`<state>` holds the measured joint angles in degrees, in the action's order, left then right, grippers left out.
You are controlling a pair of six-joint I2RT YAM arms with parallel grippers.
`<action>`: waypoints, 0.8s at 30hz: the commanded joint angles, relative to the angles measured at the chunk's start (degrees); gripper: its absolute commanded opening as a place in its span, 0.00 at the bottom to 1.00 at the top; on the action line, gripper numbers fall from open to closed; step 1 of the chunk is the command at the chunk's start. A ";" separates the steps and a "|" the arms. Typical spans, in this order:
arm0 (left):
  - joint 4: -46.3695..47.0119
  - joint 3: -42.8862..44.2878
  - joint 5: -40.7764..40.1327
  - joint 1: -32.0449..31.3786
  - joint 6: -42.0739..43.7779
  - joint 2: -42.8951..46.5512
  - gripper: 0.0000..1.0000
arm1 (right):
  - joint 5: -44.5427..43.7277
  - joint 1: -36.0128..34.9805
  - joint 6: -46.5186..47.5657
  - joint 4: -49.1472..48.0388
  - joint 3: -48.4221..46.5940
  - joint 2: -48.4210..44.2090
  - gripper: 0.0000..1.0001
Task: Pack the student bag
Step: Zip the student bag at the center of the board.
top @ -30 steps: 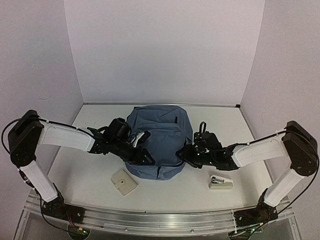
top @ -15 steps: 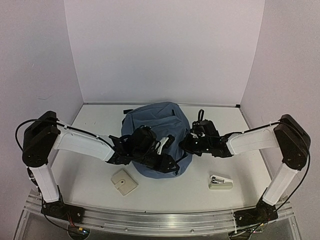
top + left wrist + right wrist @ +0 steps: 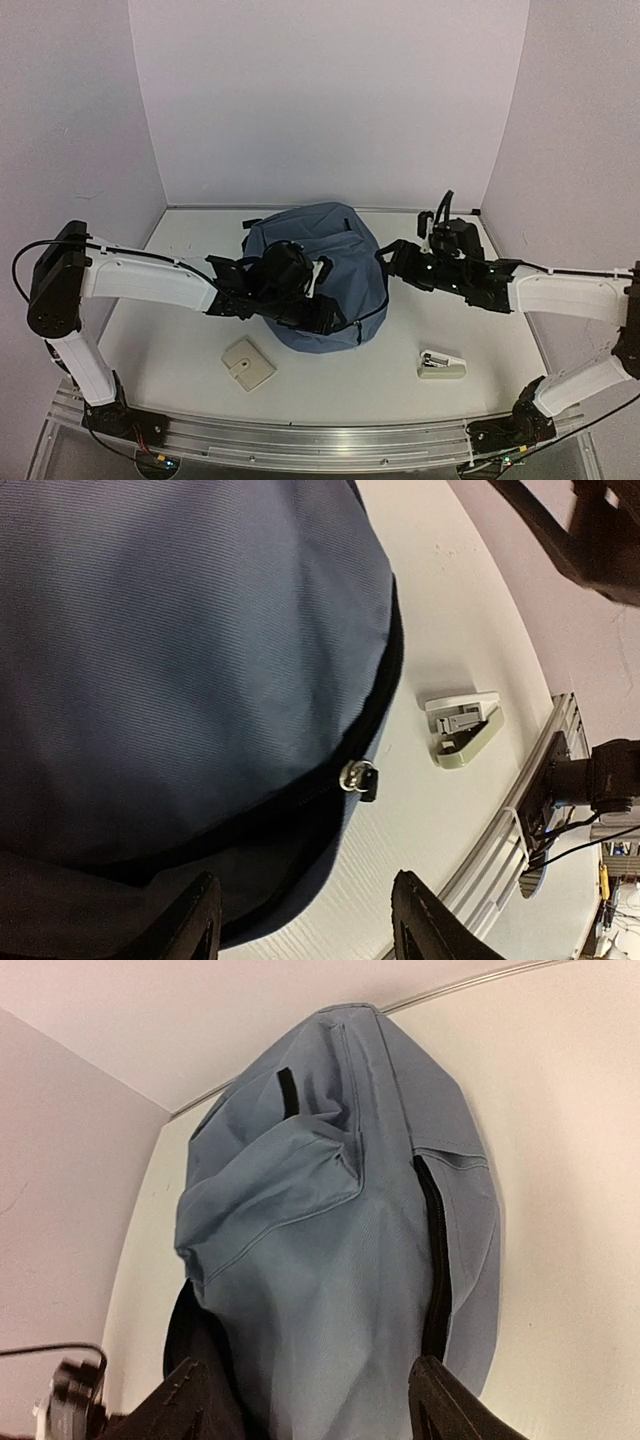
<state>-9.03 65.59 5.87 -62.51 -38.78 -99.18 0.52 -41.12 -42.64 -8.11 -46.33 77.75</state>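
left gripper (image 3: 308, 925) jaws apart, over student bag (image 3: 335, 250) near edge | right gripper (image 3: 315, 1405) jaws apart, beside it | stapler (image 3: 441, 364) on table (image 3: 170, 350)

Evenly and softly lit from overhead in the top view: white bench (image 3: 170, 340) bright without glare, only a faint soft shadow round the soft slate-blue fabric backpack (image 3: 340, 250). Sharp throughout, with slight bowing at the edges. In the left wrist view, crisp fabric weave, darkening close to the blurred left pincer (image 3: 305, 930). In the right wrist view, strong wide-angle curving of the far bench edge; right pincer (image 3: 320, 1405) dark and out of focus.
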 commanded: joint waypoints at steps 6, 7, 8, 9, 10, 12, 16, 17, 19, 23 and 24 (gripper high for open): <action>-4.47 2.34 8.15 3.62 1.73 -0.18 0.56 | 13.17 -6.00 -0.77 -2.00 10.39 -8.15 0.52; -4.43 2.82 10.13 3.62 1.85 -0.86 0.55 | 12.79 -7.55 -1.04 -2.38 10.78 -7.50 0.51; -3.91 2.82 11.42 3.56 1.72 -1.73 0.53 | 11.65 -8.76 -1.44 -2.99 11.08 -6.47 0.49; -3.16 2.62 12.32 3.54 1.33 -2.23 0.51 | 10.79 -9.84 -1.83 -3.66 11.23 -5.19 0.47; -2.65 2.45 12.94 3.54 0.94 -2.68 0.49 | 9.79 -10.98 -2.18 -4.41 11.31 -3.65 0.45; -2.77 2.31 13.27 3.54 0.40 -3.44 0.44 | 7.40 -12.79 -2.75 -5.88 11.22 -0.10 0.44; -1.61 1.41 14.57 3.51 -0.96 -4.30 0.39 | 2.42 -14.27 -4.36 -9.09 11.33 6.36 0.44; -1.37 1.18 15.01 3.46 -1.17 -4.38 0.39 | 1.27 -14.27 -4.60 -9.49 11.41 7.20 0.44; -1.21 0.92 15.39 3.44 -1.39 -4.64 0.38 | -0.32 -14.32 -4.54 -9.93 11.48 8.23 0.44; -0.23 0.23 16.05 3.36 -1.77 -5.00 0.28 | 0.41 -14.28 -3.20 -11.16 10.96 10.55 0.42; 0.11 0.09 16.19 3.35 -1.84 -5.09 0.25 | 0.96 -14.30 -2.96 -11.78 10.92 11.24 0.41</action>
<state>-11.51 65.98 19.74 -58.83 -39.79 -103.59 3.39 -55.28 -46.35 -14.98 -34.59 86.83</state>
